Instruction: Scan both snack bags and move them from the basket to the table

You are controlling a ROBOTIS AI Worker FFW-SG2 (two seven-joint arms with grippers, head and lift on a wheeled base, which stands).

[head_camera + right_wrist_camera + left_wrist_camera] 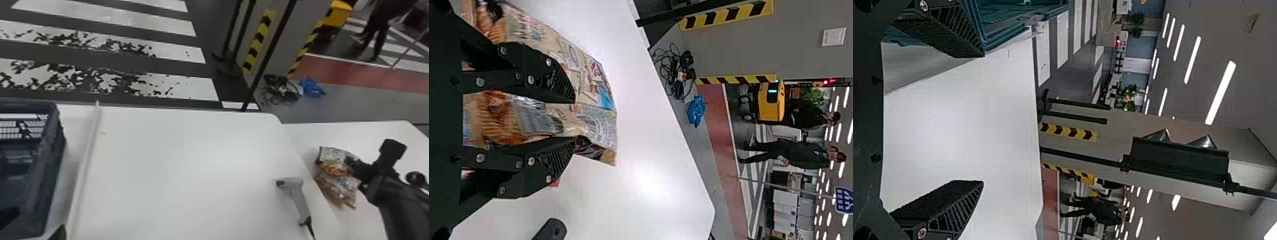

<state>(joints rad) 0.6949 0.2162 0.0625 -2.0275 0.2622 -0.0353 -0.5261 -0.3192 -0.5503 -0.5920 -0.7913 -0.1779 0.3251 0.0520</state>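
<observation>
Scanner (295,191), lying on the white table (191,159); to its right, two overlapping snack bags (333,159) on a second tabletop (357,131), right gripper (356,172) over them, jaws parted; well to the scanner's left, the basket (52,159) and left gripper (36,222), jaws spread wide, released.

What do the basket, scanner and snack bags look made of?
Basket: probably rigid dark plastic, its wall moulded in a lattice.
Scanner: likely smooth, matte grey plastic, with only soft shading.
Snack bags: apparently thin, glossy film, printed and crinkled; whether foil-lined, I cannot tell.
</observation>
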